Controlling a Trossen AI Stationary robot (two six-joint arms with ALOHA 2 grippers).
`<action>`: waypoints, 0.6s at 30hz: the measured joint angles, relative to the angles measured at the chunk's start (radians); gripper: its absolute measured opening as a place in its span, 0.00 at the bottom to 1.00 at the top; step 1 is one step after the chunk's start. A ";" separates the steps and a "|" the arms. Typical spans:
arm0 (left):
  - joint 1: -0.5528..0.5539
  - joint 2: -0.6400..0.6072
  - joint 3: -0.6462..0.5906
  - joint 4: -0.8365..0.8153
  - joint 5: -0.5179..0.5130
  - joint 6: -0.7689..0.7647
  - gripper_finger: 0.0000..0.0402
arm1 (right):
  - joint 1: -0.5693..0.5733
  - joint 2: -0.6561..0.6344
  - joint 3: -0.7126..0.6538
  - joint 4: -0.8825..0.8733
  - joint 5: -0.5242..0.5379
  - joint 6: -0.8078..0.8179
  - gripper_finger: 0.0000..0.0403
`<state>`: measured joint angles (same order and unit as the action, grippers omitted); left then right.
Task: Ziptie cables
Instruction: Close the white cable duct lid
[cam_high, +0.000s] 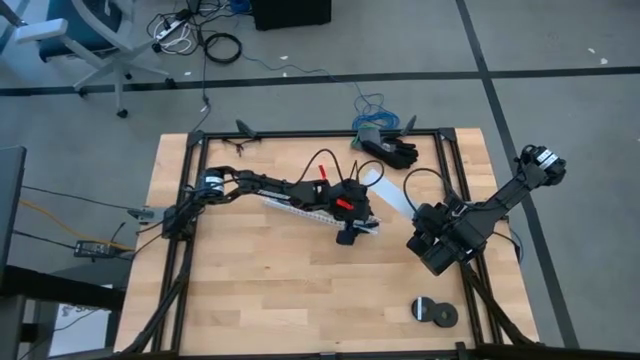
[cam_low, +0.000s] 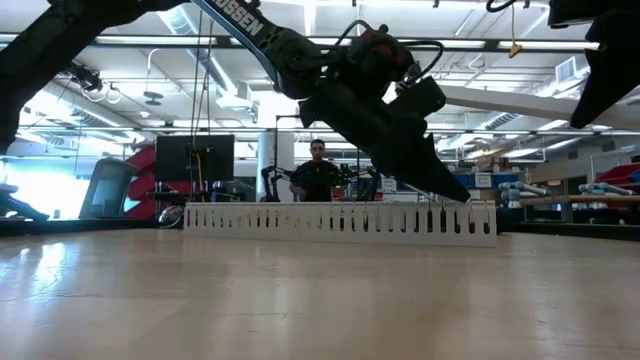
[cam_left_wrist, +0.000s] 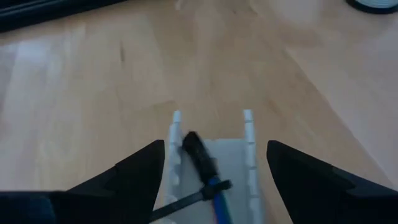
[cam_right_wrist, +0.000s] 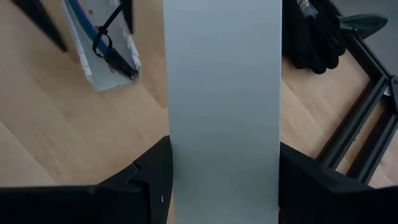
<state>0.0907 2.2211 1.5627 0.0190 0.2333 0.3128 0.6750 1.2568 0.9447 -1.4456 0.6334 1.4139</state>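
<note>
Left tool over the channel end; right tool closed on a flat white strip.

The left tool (cam_left_wrist: 214, 165) is held open astride the white slotted channel (cam_left_wrist: 239, 162). Only the wrist views show the cables (cam_right_wrist: 102, 31) lying inside the channel, crossed by a ziptie (cam_left_wrist: 186, 202). From above, the right tool (cam_high: 432, 243) is seen near the desk (cam_high: 260, 290) edge; the white strip (cam_right_wrist: 222, 93) is gripped between its fingers.

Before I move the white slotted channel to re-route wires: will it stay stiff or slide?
The white slotted plastic channel looks straight and thin-walled, so probably stiff but light. On the smooth wooden table it would likely slide easily. The ziptied cables inside should travel along.
</note>
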 joint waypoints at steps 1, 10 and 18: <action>0.002 0.000 0.000 0.004 -0.004 0.000 0.73 | 0.000 0.000 0.000 0.002 0.000 0.000 0.53; 0.005 0.010 0.000 -0.006 -0.016 -0.010 0.73 | 0.000 0.000 0.000 0.003 0.000 0.001 0.53; 0.006 0.047 -0.002 -0.025 -0.024 -0.059 0.72 | 0.000 0.000 0.000 0.004 0.000 0.001 0.53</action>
<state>0.0963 2.2677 1.5612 -0.0057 0.2098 0.2543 0.6750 1.2570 0.9447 -1.4414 0.6338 1.4148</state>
